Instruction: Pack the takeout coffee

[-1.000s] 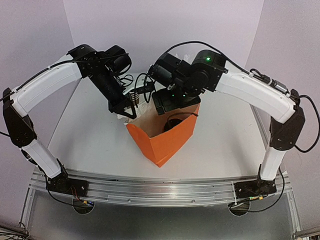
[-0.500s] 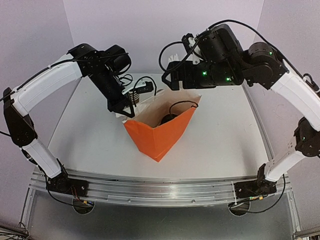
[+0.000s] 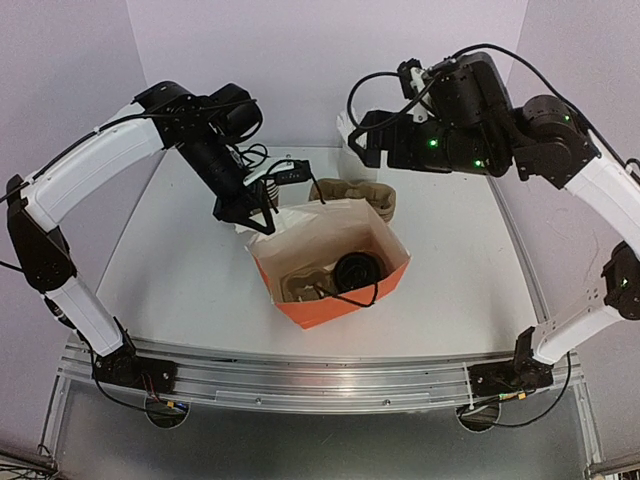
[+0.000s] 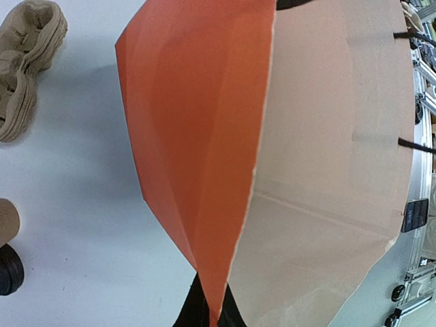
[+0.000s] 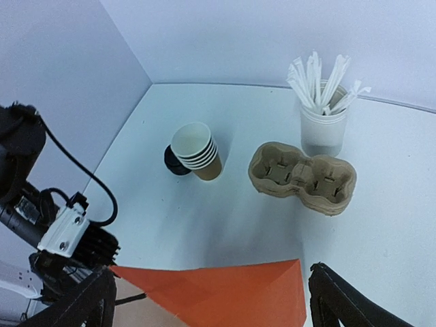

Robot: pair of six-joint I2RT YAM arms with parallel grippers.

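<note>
White table (image 3: 180, 270), takeout coffee (image 3: 358, 270) inside orange bag (image 3: 330, 305), apart from spread right pincer (image 5: 210, 286)

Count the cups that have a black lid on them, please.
1. The lidded coffee stands inside the orange bag, beside the empty slot of a pulp carrier. The stacked cups on the table have no lids. The bag's walls may hide more.
</note>
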